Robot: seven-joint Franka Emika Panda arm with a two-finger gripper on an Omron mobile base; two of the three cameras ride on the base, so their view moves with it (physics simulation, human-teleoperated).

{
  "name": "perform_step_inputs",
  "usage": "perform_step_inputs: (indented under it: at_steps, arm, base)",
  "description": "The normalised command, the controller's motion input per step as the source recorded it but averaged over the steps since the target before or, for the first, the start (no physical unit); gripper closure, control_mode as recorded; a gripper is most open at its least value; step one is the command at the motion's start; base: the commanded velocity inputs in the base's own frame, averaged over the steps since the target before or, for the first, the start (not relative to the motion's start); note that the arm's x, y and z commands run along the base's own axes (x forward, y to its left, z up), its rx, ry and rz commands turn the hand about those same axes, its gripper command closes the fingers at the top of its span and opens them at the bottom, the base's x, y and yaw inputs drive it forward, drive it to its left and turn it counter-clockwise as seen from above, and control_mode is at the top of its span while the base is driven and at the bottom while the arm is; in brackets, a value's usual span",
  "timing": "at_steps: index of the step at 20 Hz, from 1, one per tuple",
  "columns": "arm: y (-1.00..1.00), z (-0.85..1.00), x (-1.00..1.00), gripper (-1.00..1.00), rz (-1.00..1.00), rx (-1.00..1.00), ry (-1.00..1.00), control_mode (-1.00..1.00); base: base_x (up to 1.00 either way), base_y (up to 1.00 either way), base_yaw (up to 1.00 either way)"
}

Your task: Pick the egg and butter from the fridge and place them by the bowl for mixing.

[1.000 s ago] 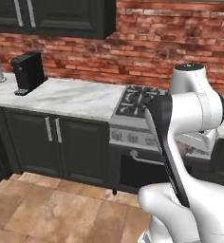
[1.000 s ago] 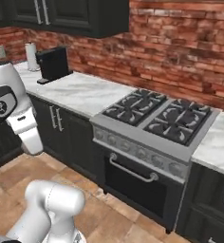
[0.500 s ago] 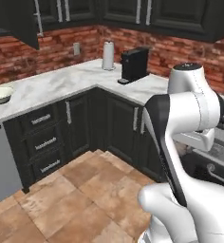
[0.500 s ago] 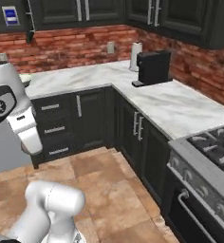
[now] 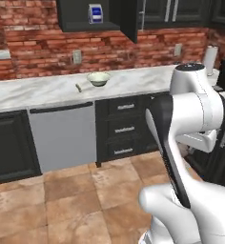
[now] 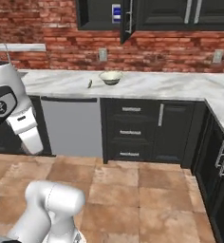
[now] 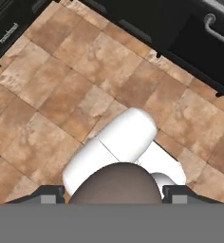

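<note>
Bowl (image 5: 98,79) sits on marble counter (image 5: 43,90) w/ a small thing (image 5: 78,87) beside it (too small to ID). Hand (image 7: 114,192) faces tiled floor (image 7: 47,90); can't tell if fingers apart.

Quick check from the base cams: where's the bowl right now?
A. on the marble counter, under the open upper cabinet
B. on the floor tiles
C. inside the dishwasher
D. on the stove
A: the bowl sits on the marble counter, below the open upper cabinet.
</note>
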Motion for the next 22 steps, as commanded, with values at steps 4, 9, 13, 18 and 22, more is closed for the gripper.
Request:
perform_step_inputs:
  at_steps: [4,9,13,18,22]
  arm:
    - [0.00,0.00,0.00,1.00,0.00,0.00,0.00,1.00]
    - [0.00,0.00,0.00,1.00,0.00,0.00,0.00,1.00]
    - [0.00,0.00,0.00,1.00,0.00,0.00,0.00,1.00]
    - [0.00,0.00,0.00,1.00,0.00,0.00,0.00,1.00]
    - [0.00,0.00,0.00,1.00,0.00,0.00,0.00,1.00]
  base:
    - [0.60,0.44,0.51]
    - [0.98,0.10,0.14]
    - [1.00,0.06,-0.01]
    - [0.95,0.31,-0.04]
    - [0.87,0.32,-0.05]
